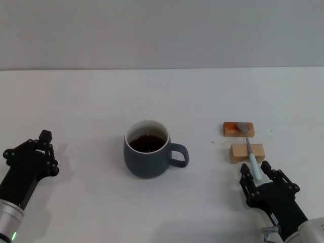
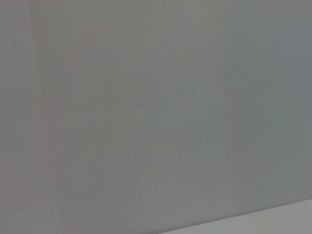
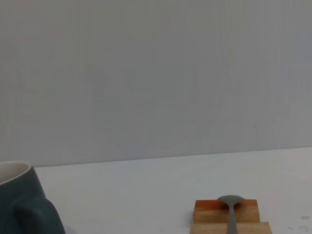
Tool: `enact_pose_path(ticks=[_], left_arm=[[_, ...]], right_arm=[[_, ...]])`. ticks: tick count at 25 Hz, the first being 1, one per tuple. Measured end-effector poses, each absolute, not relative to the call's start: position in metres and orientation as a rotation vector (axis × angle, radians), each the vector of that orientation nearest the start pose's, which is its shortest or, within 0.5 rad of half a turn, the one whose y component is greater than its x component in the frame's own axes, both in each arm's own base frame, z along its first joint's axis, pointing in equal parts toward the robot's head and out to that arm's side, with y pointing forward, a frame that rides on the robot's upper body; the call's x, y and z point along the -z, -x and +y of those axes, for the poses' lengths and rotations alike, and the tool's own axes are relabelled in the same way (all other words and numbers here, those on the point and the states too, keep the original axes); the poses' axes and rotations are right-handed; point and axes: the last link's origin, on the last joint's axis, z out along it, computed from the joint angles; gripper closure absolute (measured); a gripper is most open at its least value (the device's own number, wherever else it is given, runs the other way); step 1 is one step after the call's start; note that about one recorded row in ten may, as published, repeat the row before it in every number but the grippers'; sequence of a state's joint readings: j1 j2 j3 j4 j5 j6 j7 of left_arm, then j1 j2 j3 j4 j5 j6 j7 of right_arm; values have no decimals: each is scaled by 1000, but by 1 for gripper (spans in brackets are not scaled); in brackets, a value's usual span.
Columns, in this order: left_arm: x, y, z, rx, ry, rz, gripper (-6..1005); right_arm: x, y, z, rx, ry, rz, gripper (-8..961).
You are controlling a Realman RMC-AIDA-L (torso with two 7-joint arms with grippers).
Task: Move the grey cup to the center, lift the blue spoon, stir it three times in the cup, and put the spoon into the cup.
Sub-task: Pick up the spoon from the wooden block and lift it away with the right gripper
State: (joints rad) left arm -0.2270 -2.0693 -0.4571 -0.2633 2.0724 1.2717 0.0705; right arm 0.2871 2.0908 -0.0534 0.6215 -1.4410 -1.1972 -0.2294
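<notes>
The grey cup (image 1: 147,154) stands mid-table with dark liquid inside and its handle pointing right; its edge (image 3: 24,207) also shows in the right wrist view. The blue spoon (image 1: 249,144) lies across two wooden blocks, metal bowl on the far block, pale handle pointing toward me; the right wrist view shows the spoon (image 3: 231,209) head-on. My right gripper (image 1: 256,173) is open, its fingers on either side of the handle's near end without closing on it. My left gripper (image 1: 28,146) is shut at the far left, well away from the cup.
Two wooden blocks hold the spoon, the far block (image 1: 232,129) reddish and the near block (image 1: 239,153) paler. They sit right of the cup with a gap between. The white table (image 1: 91,101) runs back to a plain wall. The left wrist view shows mostly wall, with a sliver of the table at the bottom right.
</notes>
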Motion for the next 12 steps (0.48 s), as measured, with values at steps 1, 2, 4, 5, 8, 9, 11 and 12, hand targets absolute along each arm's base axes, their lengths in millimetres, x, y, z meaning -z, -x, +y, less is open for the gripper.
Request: enact_pose_path(ticks=[1,2,4,5,8,9,11,12], left_arm=[[46,346,250,564,1710,-453,1001],[45,346,250,564,1710,-453,1001],[45,347,250,563,1710,-453,1001],[45,347,249,563,1710,-454,1001],[45,347,249,562,1710,-454,1001],[45,347,249,562,1710,-455,1001],[45,347,249,561,1709,-456,1001],[45,347,248,561,1709,-456,1000]], right_arm=[[124,-294,218,-617,1776,805,486],[124,-294,218,-617,1775,805,491],[124,-294,217,-617,1775,807,501],[124,-294,217,-617,1775,807,506],[124,-294,217,-618,1774,809,520],[124,-294,217,-618,1774,809,525],[124,-294,216,-618,1773,809,535],[124,-294,216,-618,1772,810,540]])
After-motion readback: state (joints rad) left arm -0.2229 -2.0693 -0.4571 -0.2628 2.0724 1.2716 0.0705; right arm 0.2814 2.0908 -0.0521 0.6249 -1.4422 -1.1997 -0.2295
